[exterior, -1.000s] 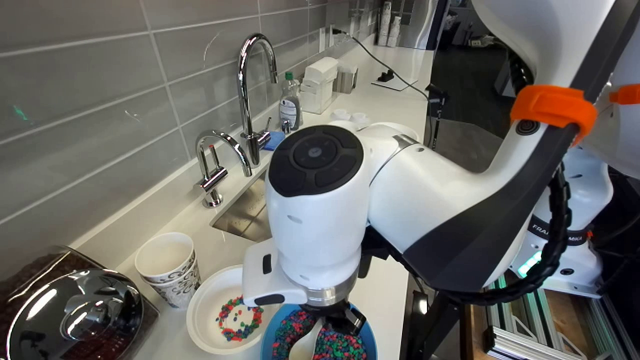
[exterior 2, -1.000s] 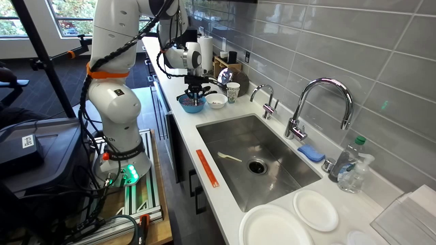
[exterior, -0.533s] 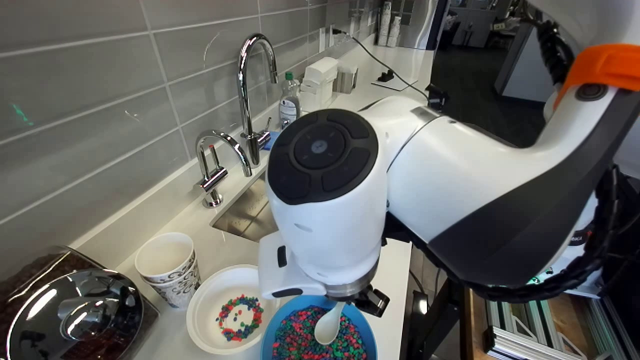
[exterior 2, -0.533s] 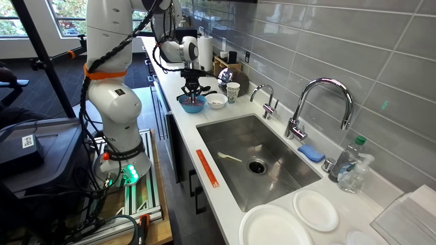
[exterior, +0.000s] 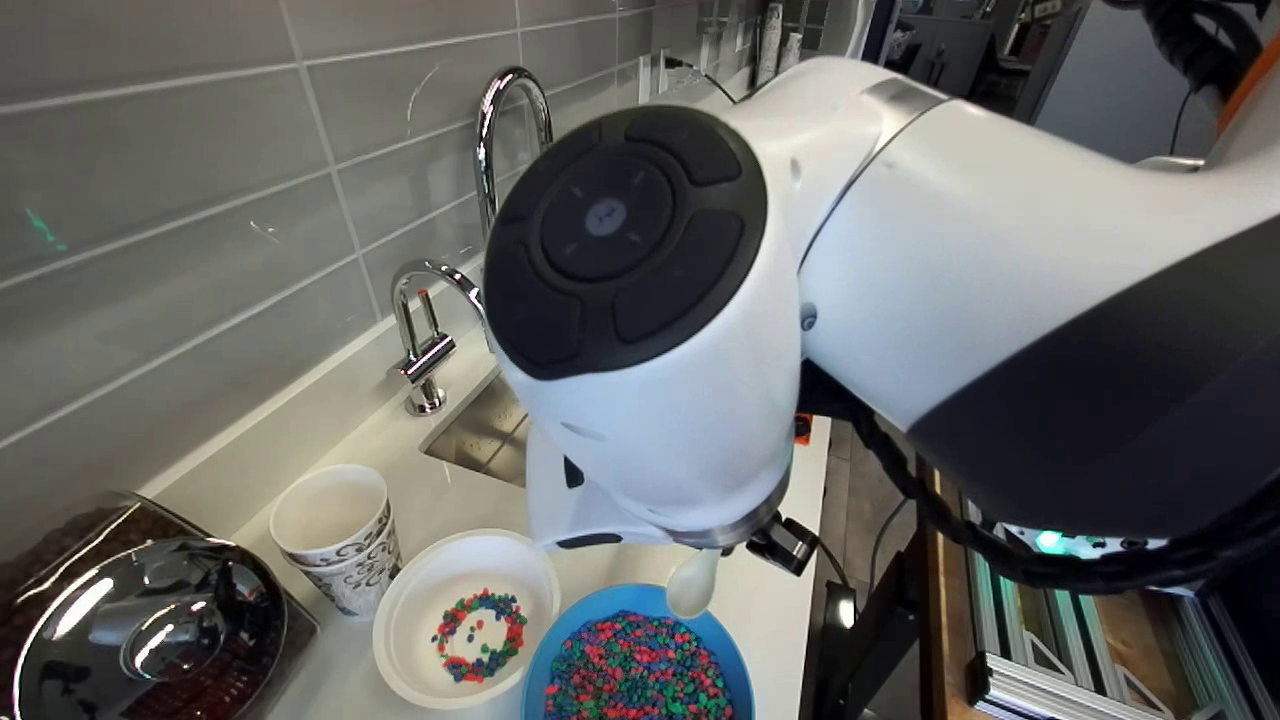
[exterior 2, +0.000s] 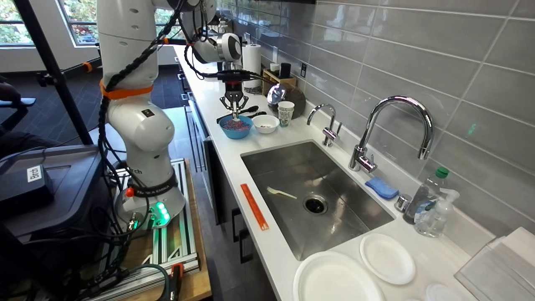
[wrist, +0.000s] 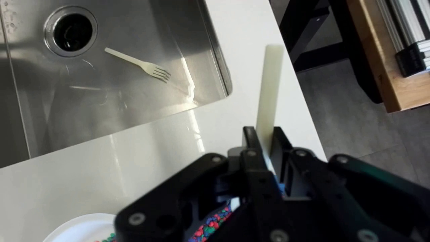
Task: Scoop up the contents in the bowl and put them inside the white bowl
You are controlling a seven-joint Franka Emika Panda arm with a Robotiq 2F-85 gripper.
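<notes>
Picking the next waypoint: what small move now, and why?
Probably lower the spoon into the bits in the blue bowl: the tool grips it, but its head seems to hang clear of them, with none visible on it.

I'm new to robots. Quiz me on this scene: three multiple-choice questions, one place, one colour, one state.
1. Where does the slim cream fork lie?
A) white counter
B) steel sink
C) patterned cup

2. What colour is the round bowl holding more tiny multicoloured bits?
A) red
B) white
C) bright blue

3. The black two-fingered gripper is...?
A) holding a pale spoon
B) wide open
C) gripping that fork

1 B, near the round drain.
2 C, blue in both exterior views.
3 A, fingers pinching the handle.
</notes>
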